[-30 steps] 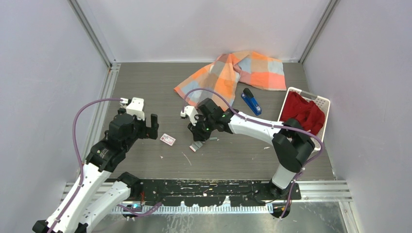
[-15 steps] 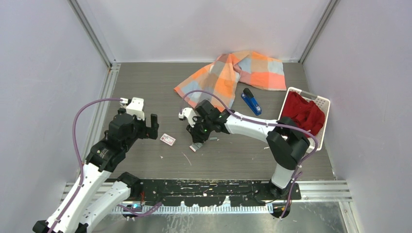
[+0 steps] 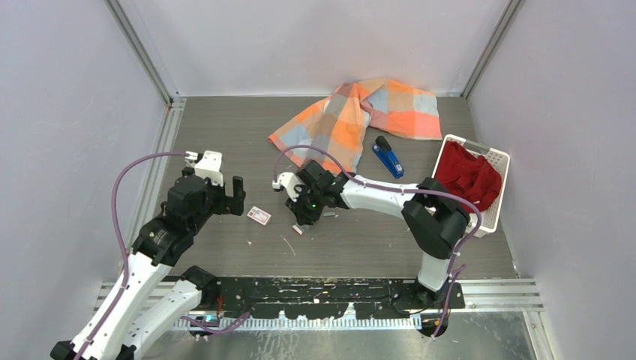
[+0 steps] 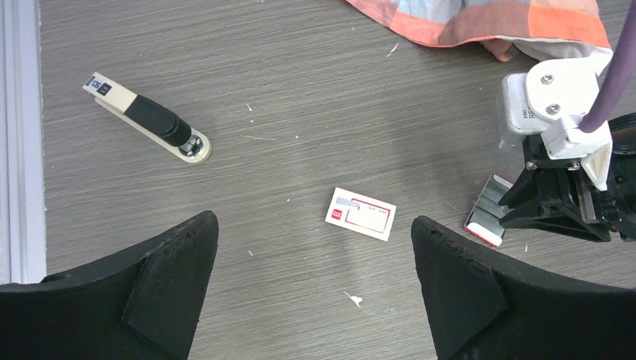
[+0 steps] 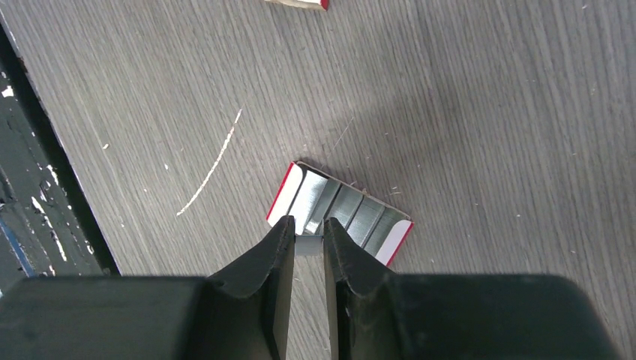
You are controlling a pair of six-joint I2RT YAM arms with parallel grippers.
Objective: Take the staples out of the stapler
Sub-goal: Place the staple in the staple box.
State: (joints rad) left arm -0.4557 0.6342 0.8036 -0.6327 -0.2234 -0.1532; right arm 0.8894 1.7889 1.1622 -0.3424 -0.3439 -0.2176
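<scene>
The blue stapler (image 3: 388,157) lies at the back right, next to the checked cloth (image 3: 360,112) and far from both grippers. My right gripper (image 3: 300,215) (image 5: 307,234) hangs over a small open red-edged tray (image 5: 341,214) holding several strips of staples. It is shut on a short grey strip of staples (image 5: 308,244), pinched between its fingertips at the tray's near edge. My left gripper (image 3: 236,196) (image 4: 315,277) is open and empty above the table. A small white-and-red box (image 4: 361,214) lies just beyond it.
A cream-and-black stapler (image 4: 146,118) lies at the far left in the left wrist view. A white basket (image 3: 495,159) with a red cloth stands at the right. The open tray also shows in the left wrist view (image 4: 486,220). Small white scraps dot the table.
My right gripper has moved down a little, over the open tray. The left arm has not moved.
</scene>
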